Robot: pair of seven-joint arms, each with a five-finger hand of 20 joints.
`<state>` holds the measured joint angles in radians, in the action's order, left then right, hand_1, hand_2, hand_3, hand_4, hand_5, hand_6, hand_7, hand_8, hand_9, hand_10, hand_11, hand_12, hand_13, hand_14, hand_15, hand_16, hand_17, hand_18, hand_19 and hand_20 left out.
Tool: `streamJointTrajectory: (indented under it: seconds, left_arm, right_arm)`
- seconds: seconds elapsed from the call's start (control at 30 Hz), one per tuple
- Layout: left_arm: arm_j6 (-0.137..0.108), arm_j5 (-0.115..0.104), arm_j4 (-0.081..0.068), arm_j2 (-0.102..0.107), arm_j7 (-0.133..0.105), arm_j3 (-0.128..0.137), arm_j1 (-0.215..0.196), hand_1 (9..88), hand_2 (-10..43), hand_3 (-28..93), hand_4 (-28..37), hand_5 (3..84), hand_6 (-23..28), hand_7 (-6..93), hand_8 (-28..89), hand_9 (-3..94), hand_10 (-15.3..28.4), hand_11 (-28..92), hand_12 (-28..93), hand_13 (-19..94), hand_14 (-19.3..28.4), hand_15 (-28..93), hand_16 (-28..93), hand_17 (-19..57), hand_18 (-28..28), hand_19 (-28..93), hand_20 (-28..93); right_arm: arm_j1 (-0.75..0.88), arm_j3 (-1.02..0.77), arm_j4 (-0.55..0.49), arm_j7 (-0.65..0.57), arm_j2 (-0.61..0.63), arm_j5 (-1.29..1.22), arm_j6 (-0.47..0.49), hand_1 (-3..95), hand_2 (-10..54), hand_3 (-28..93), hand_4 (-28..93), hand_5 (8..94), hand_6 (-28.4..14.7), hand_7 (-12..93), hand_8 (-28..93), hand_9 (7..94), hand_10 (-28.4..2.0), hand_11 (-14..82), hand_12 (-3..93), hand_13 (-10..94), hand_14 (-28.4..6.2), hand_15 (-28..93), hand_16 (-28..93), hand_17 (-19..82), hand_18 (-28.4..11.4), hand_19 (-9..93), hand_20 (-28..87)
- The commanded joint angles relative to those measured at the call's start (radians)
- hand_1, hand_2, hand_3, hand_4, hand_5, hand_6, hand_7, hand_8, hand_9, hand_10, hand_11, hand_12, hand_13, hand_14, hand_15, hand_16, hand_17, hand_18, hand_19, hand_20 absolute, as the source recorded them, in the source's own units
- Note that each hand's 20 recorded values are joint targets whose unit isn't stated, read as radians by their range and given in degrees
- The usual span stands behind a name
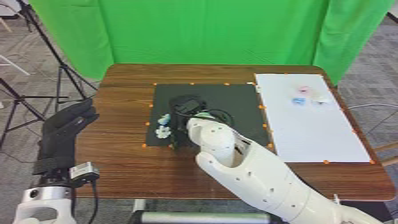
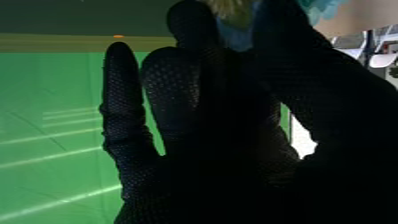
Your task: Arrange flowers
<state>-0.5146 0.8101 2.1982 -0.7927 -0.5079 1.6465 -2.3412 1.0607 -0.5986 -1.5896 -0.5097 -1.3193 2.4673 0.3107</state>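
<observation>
—Surface?
—Brown wooden table. Left: left hand, fingers relaxed. Middle: black mat; white flower placed near-left; right hand, fingers apart, yellowish bloom framed, contact undetermined. Right: white sheet, small blossoms laid far.
—Step?
—Pickup, presumably; pinch required next. White flower lies loose.
</observation>
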Motion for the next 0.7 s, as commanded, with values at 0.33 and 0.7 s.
streamJointTrajectory:
  seconds: [0.33, 0.7]
  left_arm:
    - [0.005, 0.006, 0.002, -0.002, 0.005, 0.004, -0.013, 27.5, 3.3, 82, -16.4, 40.8, 10.9, 20.5, -12, 31.7, 19.1, 42, 10, 19, 23.7, 66, -17, -13.0, 18.8, 52, 12]
    - [-0.002, -0.001, 0.003, 0.007, 0.000, 0.001, -0.018, 27.6, 3.2, 82, -16.3, 40.8, 10.9, 20.5, -12, 31.8, 19.1, 42, 10, 19, 23.8, 66, -17, -13.0, 18.8, 52, 12]
  right_arm:
    - [-0.011, -0.009, -0.014, -0.027, -0.012, 0.000, 0.045, 38.3, -9.5, 84, -26, 61.4, -6.4, 24, -14, 57.4, -20.4, 41.0, 20.8, 60, -14.1, 83, 17, 17, -26.9, 82, 11]
    - [-0.058, 0.017, -0.011, -0.061, 0.001, -0.047, 0.021, 36.8, -9.5, 85, -26, 59.1, -8.4, 23, -13, 54.8, -21.9, 40.1, 20.8, 57, -15.4, 84, 17, 14, -28.3, 79, 14]
